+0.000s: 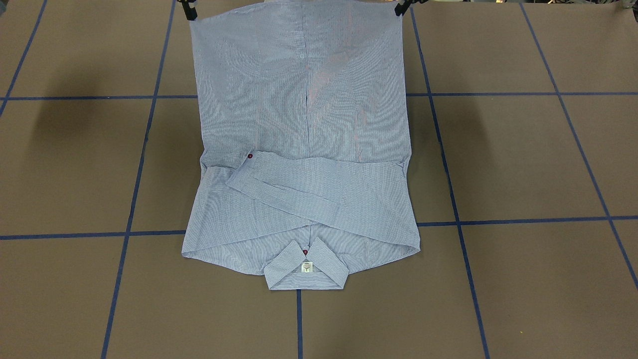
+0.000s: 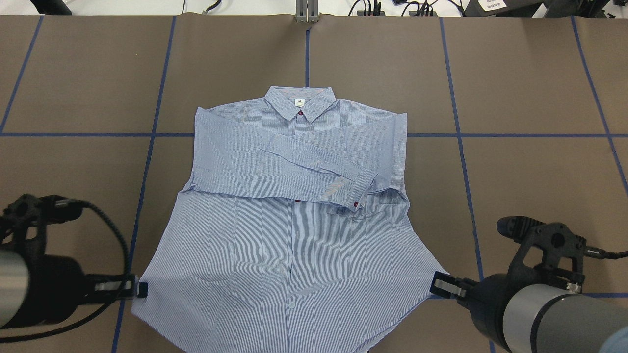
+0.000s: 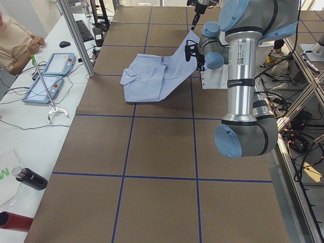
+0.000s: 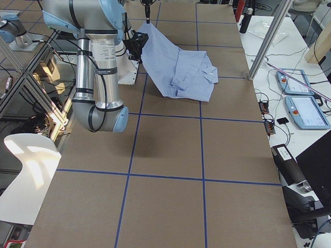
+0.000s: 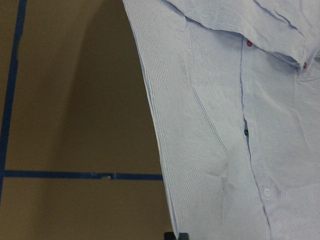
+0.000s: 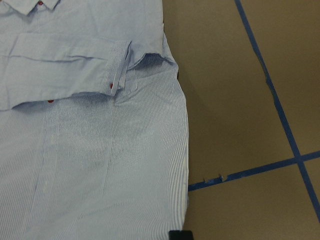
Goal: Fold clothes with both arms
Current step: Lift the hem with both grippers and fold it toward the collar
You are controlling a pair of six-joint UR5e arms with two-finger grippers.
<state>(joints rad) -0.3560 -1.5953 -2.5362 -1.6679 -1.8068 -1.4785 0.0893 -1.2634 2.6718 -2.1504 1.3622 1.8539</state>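
Pincers, the left pincer (image 2: 141, 289) and the right pincer (image 2: 438, 286), are each clamped tight on a bottom corner of the striped shirt (image 2: 294, 245). The bottom half is lifted up between them. The collar (image 2: 300, 104) end lies flat on the brown surface (image 2: 515, 88), far from the robot, with the sleeves (image 2: 274, 164) folded across the chest.

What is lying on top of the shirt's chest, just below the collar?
Both sleeves lie folded across the shirt, and the top one's cuff reaches the chest pocket. What they cover, such as the upper buttons, cannot be seen.
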